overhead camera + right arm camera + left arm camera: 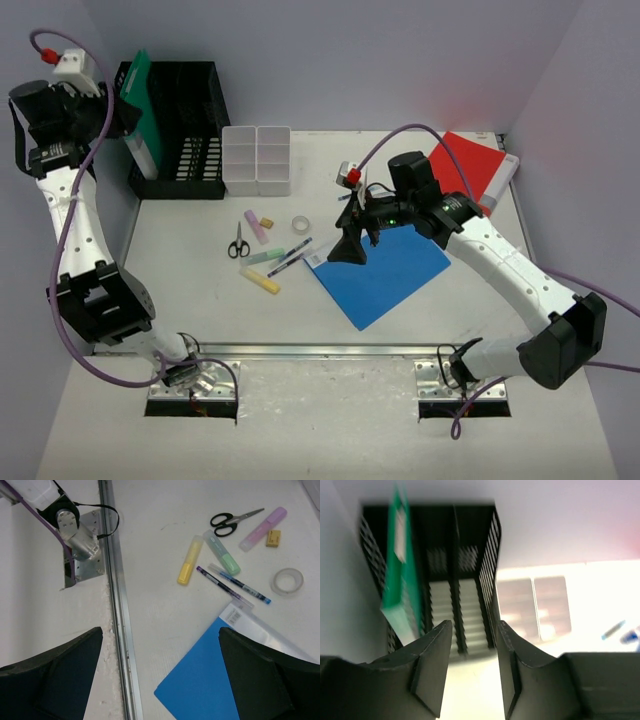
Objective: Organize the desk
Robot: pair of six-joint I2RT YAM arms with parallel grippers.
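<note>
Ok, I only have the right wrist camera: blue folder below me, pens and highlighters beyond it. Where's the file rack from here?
Observer: The black mesh file rack stands at the far left corner of the desk, outside your view.
Operator: Is anything in it?
Observer: One green folder stands upright at its left side. The other slots look empty.
Operator: And where's the other arm?
Observer: The left gripper is raised in front of the rack, looking into it. Its jaws are apart with nothing between them.
</note>
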